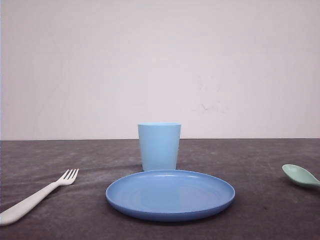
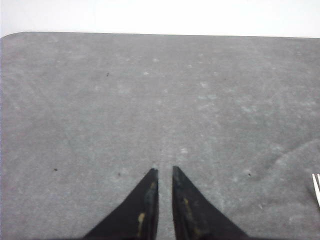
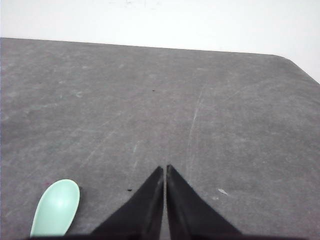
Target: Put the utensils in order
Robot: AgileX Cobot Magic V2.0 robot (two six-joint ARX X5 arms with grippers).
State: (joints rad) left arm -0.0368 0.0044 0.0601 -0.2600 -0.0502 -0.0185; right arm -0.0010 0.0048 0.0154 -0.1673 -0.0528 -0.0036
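Observation:
A white fork (image 1: 35, 199) lies flat on the dark table at the front left, tines pointing toward the back right. Its tine tips (image 2: 316, 187) also peek in at the edge of the left wrist view. The pale mint-green spoon (image 1: 300, 176) lies at the far right, bowl up, with its handle cut off by the frame edge. My right gripper (image 3: 165, 167) hovers shut over bare table, with the spoon's bowl (image 3: 56, 207) just beside it. My left gripper (image 2: 165, 170) is over bare table too, its jaws nearly together with only a thin slit and nothing between them.
A light blue cup (image 1: 159, 146) stands upright at the table's middle. Directly in front of it lies a round blue plate (image 1: 170, 195). The grey table (image 1: 250, 160) ends at a pale wall behind.

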